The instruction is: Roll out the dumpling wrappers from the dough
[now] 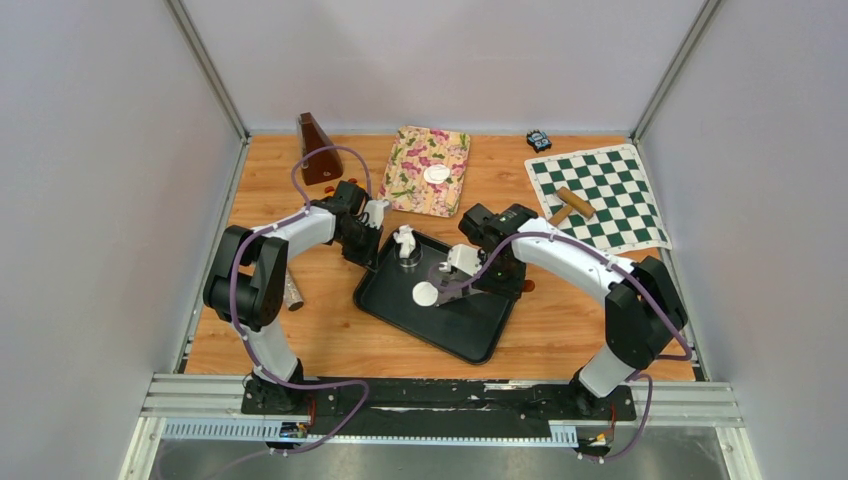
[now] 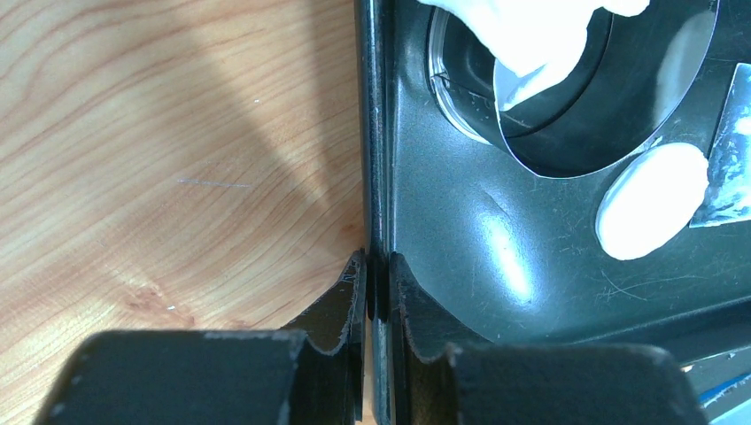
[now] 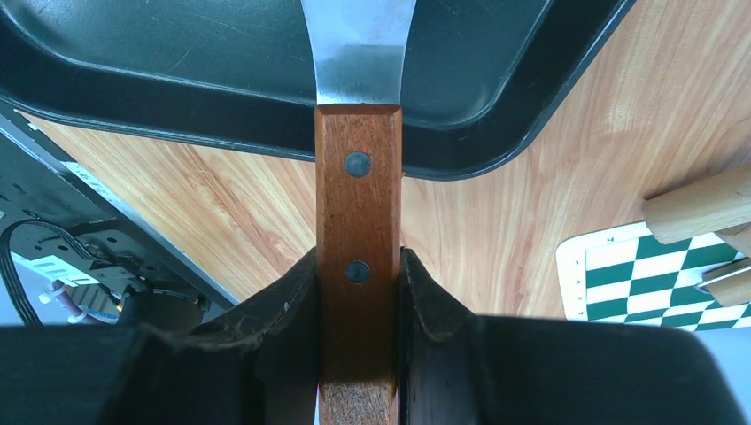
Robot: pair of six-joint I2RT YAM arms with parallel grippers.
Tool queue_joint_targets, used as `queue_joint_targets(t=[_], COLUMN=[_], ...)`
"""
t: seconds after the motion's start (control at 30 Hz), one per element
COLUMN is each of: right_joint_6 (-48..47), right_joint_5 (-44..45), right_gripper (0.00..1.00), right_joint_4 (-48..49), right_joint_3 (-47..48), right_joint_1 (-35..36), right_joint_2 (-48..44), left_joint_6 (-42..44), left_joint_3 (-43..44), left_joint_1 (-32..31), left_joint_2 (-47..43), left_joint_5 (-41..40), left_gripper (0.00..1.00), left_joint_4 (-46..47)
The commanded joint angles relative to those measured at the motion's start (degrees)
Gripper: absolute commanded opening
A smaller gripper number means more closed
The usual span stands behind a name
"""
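Top external view, starting at the near edge: both arms reach forward from their bases over the wooden table (image 1: 330, 345) toward a black tray (image 1: 480, 330) set at an angle in the middle. On the tray's near half lies one dumpling wrapper (image 1: 425, 293), a flat, round white disc. The right gripper (image 3: 358, 274) works beside it with a tool: its jaws are clamped tight on the wooden handle of a spatula (image 3: 358, 204), and the metal blade stretches out over the tray floor. From the left wrist, that blade's edge shows right against the wrapper's side; whether it is under the disc cannot be told.

Over on the left, the left gripper (image 2: 378, 266) is nearly closed. It pinches the tray's raised rim between its fingertips, one finger outside over the wood and one inside the tray.

Just past the wrapper stands the ring cutter (image 1: 408, 262), with an irregular lump of white dough (image 1: 404, 240) draped on top of it. Farther back, a floral cloth (image 1: 410, 190) carries a second wrapper (image 1: 436, 174), well apart from the tray. To the right, a rolling pin (image 1: 572, 205) rests on a green-and-white checkered mat (image 1: 625, 215). At the far edge, a brown pyramid-shaped object (image 1: 318, 150) stands at left and a small dark gadget (image 1: 538, 139) at right.
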Motion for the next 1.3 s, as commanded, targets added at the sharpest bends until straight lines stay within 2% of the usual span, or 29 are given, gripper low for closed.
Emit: queue_joint_targets(t=[0.0, 0.4, 0.7, 1.27], right_joint_6=[1.42, 2.86, 1.74, 4.32], right_joint_5=[-0.69, -0.3, 0.5, 0.86], right_gripper=[0.0, 0.0, 0.0, 0.0], right_joint_4=[-0.41, 0.51, -2.47, 0.31], right_joint_3=[1.51, 1.2, -1.31, -0.79], right_joint_1=[1.08, 2.65, 2.63, 2.14], right_joint_2=[1.08, 0.79, -3.04, 1.15], left_joint_6=[1.05, 0.71, 0.54, 0.5], left_joint_3=[-0.27, -0.28, -0.24, -0.37], left_joint_1=[-0.55, -0.54, -0.55, -0.55], left_joint_2=[1.23, 1.4, 1.68, 1.19], left_joint_5=[-3.11, -3.81, -4.44, -4.86], left_gripper=[0.0, 0.0, 0.0, 0.0], left_joint_4=[-0.51, -0.5, -0.41, -0.55])
